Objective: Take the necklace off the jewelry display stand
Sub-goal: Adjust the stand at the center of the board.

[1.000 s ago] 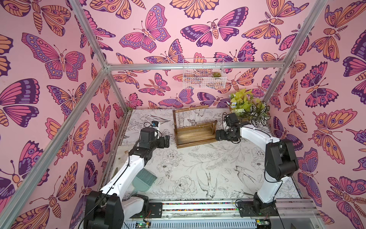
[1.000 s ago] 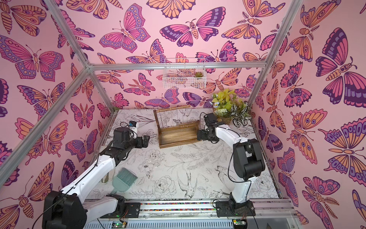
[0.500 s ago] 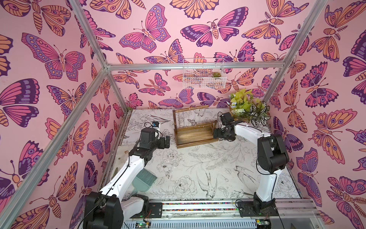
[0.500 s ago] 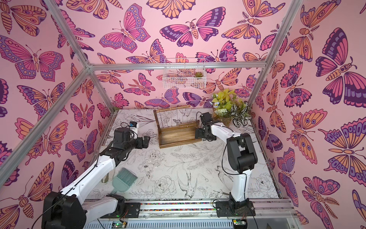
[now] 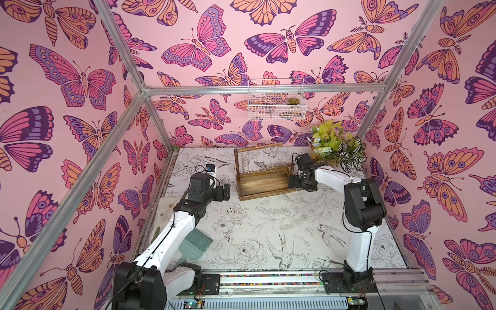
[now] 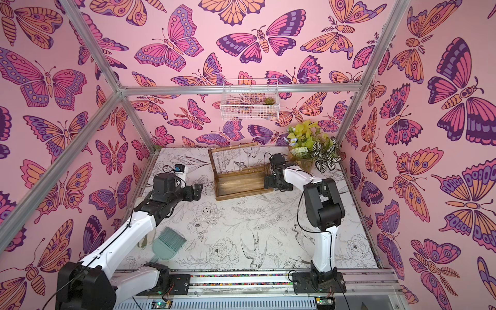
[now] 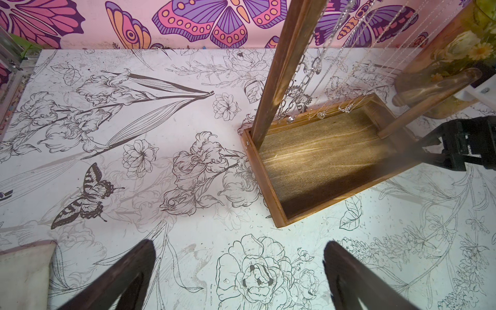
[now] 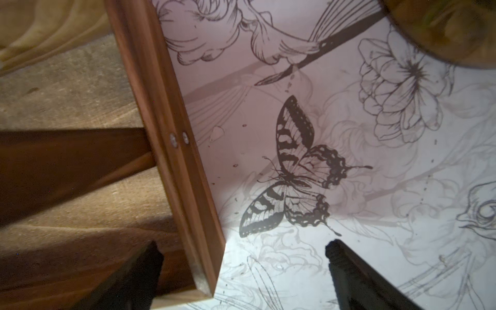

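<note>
necklace chains (image 7: 306, 80) cropped at frame edge, vase (image 8: 442, 32) blurred

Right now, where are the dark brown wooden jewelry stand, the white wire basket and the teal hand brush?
Dark brown wooden jewelry stand (image 5: 261, 183): in a top view, bare tray floor.
White wire basket (image 5: 268, 112): in a top view, front mesh wall.
Teal hand brush (image 5: 200, 238): in a top view, bristles.

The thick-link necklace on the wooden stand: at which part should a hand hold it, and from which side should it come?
Probably its lower loop, from the front, over the base of the stand. The thick-link necklace hangs free from the tall crossbar, close beside one post, with thinner chains on its other side. The open left hand is on that post's side.
</note>
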You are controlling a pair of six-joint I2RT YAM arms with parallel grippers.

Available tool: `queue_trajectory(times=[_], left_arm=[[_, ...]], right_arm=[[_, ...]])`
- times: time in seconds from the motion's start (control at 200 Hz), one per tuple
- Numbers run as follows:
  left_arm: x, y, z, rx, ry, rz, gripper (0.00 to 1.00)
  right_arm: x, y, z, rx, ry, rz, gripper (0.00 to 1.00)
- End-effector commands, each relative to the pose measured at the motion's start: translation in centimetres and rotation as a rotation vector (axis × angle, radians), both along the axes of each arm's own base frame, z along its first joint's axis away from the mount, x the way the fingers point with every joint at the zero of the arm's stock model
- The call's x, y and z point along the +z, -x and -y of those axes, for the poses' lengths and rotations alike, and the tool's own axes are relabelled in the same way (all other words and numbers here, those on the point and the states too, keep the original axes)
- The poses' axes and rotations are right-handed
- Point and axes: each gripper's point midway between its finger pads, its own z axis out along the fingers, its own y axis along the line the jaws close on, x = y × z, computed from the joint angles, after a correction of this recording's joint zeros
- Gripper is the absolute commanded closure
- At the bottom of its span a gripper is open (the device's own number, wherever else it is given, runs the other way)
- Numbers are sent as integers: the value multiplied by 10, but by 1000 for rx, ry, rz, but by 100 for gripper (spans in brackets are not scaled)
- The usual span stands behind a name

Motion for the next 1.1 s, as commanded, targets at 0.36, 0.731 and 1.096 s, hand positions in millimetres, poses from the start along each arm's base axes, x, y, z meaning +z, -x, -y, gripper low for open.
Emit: queue_trajectory(times=[0.36, 0.731, 1.096], left_arm=[[-4, 9, 1, -17, -13, -15, 0], [0, 9, 3, -27, -12, -13, 0], [3, 6, 11, -62, -9, -24, 0]], right_arm=[[-7, 42, 6, -15, 54, -79, 1], [20, 41, 8, -41, 40, -5, 1], [82, 54, 0, 22, -36, 49, 1]])
